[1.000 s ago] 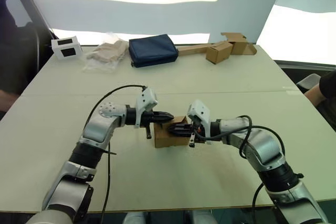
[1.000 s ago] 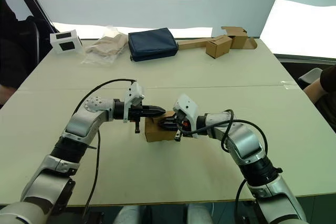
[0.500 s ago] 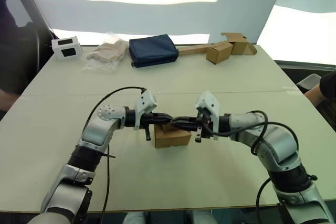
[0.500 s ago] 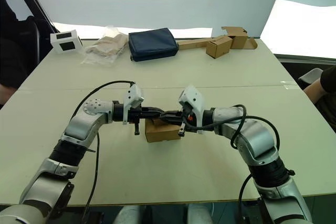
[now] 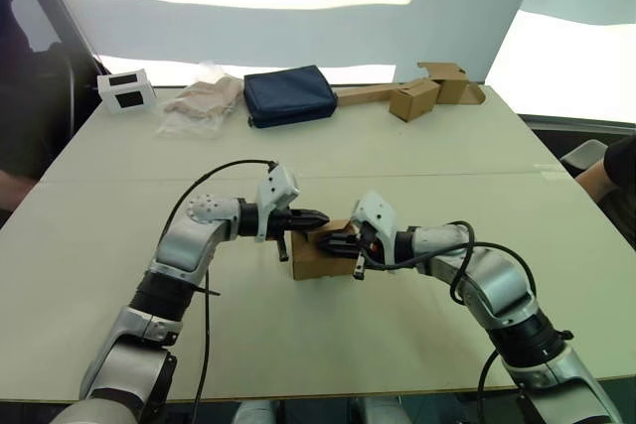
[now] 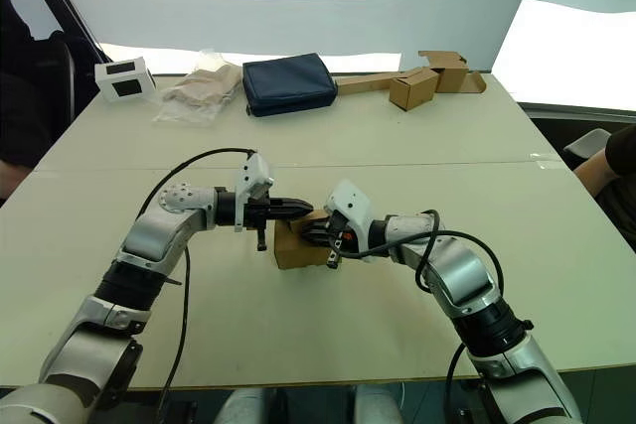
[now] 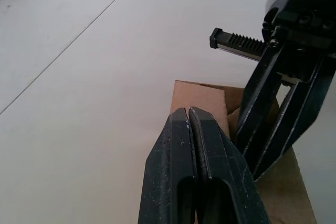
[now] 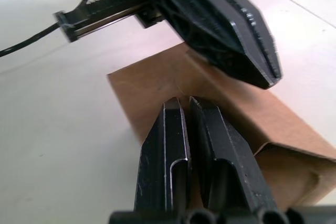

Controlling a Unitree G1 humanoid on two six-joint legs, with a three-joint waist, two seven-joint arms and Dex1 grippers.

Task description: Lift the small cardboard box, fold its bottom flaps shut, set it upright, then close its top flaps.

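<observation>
The small cardboard box point(image 5: 320, 263) stands on the table between my two arms. My left gripper point(image 5: 318, 216) is shut and reaches in from the left, its tips just over the box's top left edge. My right gripper point(image 5: 324, 238) is shut too and comes from the right, with its tips down on the top flaps point(image 7: 199, 96). In the right wrist view my shut right fingers point(image 8: 176, 129) lie on the brown top point(image 8: 152, 85), and the left gripper's shut fingers point(image 8: 231, 30) cross above them. The bottom flaps are hidden under the box.
At the back of the table lie a navy pouch point(image 5: 290, 94), a clear bag of beige material point(image 5: 204, 101), a small white box point(image 5: 126, 89) and small brown boxes on a cardboard strip point(image 5: 422, 94). A person's arm point(image 5: 608, 174) shows at the right edge.
Half a second ago my right gripper was raised over the box; it has come back down onto the box top. The left gripper has barely moved. The box stays in place.
</observation>
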